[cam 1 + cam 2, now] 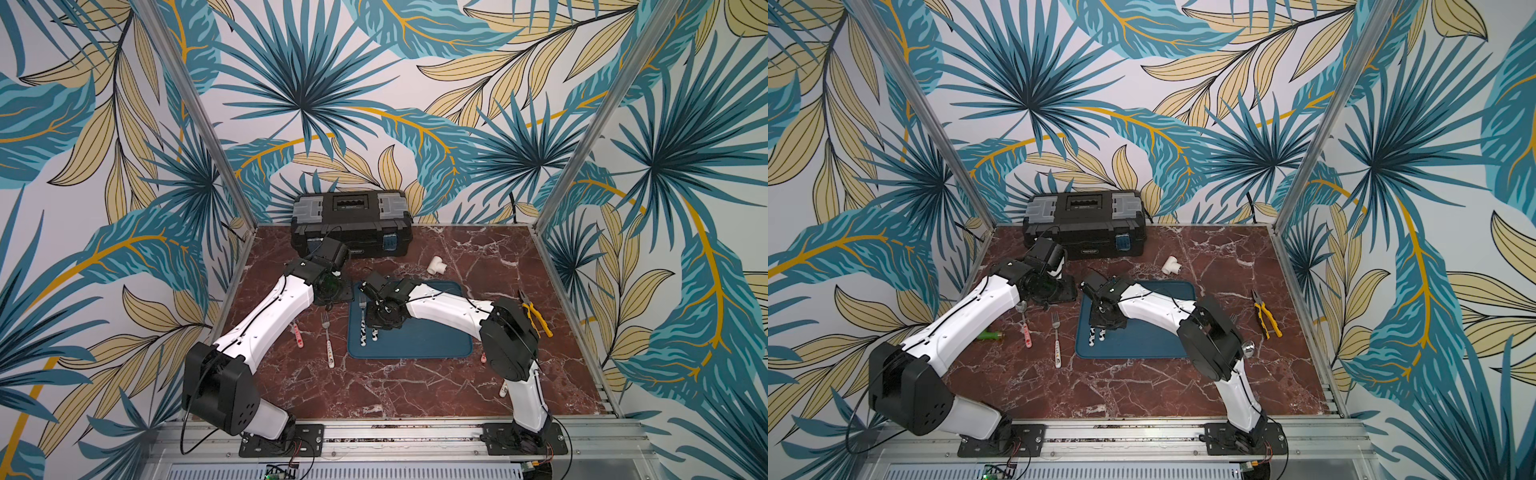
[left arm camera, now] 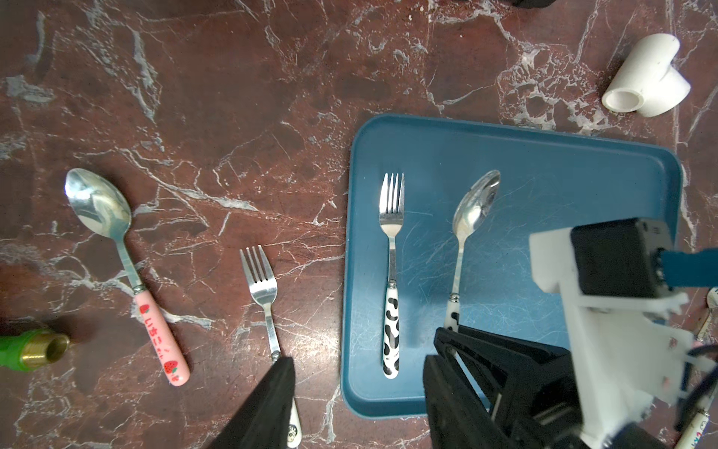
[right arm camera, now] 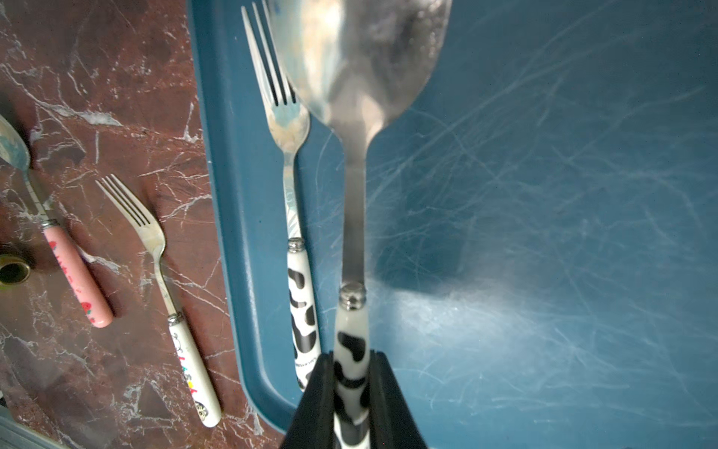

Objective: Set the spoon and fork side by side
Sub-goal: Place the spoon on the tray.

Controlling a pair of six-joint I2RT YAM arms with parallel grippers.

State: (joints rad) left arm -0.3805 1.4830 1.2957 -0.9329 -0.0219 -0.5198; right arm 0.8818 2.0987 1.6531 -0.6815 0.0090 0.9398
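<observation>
Claw on the right is clamped tight on the cow-print handle of the spoon, with the bowl pointing away over the blue tray. The matching fork lies flat on the tray just beside it, roughly parallel, tines the same way. Can't tell if the spoon touches the tray. The claw on the left hangs partly open with nothing in it, over the counter near a pink spoon and a spare fork.
</observation>
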